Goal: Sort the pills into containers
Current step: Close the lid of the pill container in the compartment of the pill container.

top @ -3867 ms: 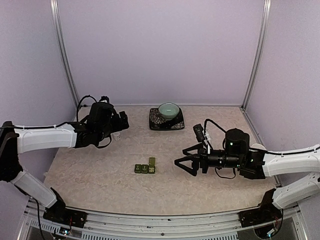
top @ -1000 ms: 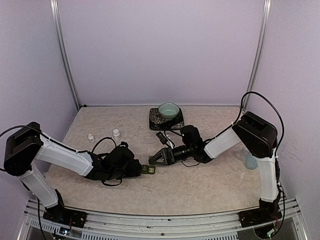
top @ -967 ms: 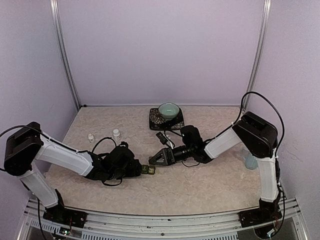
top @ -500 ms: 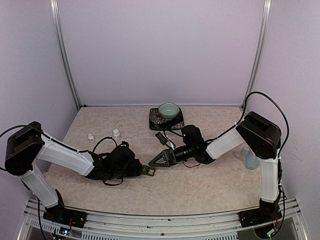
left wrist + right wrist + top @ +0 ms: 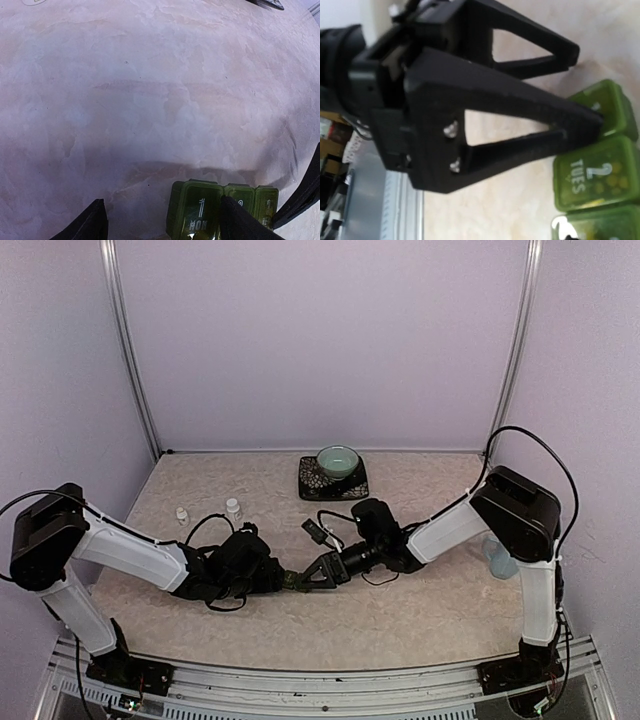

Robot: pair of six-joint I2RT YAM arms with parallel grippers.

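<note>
Left claw [image 5: 162,216] spread, black fingers [image 5: 92,225] on either side of the MON end of the pill box [image 5: 197,207]. A strip of bare table beside one finger; the other right at the box wall, contact unclear. Right claw [image 5: 587,85] likewise parted, pinching nothing, its hollow triangular fingers [image 5: 495,85] tipped at the end cell next to the one marked TUES.

From above, both claws low and nose to nose, with the pill box between them near the front middle of the table [image 5: 420,625], mostly hidden. A broad stretch of tabletop from there to the metal front rail [image 5: 320,685], and more behind, up to the bowl [image 5: 338,460]. Lilac walls on three sides.

Box of translucent green plastic: three square lidded cells in a row, rounded corners, white lettering, yellowish specks under the TUES lid. Tabletop matt, pale, mottled like marble. Round glossy teal bowl on a dark patterned square mat [image 5: 312,483]. Two small white bottles [image 5: 233,508] back left. Pale blue mug [image 5: 498,560] behind the right arm, partly hidden.
</note>
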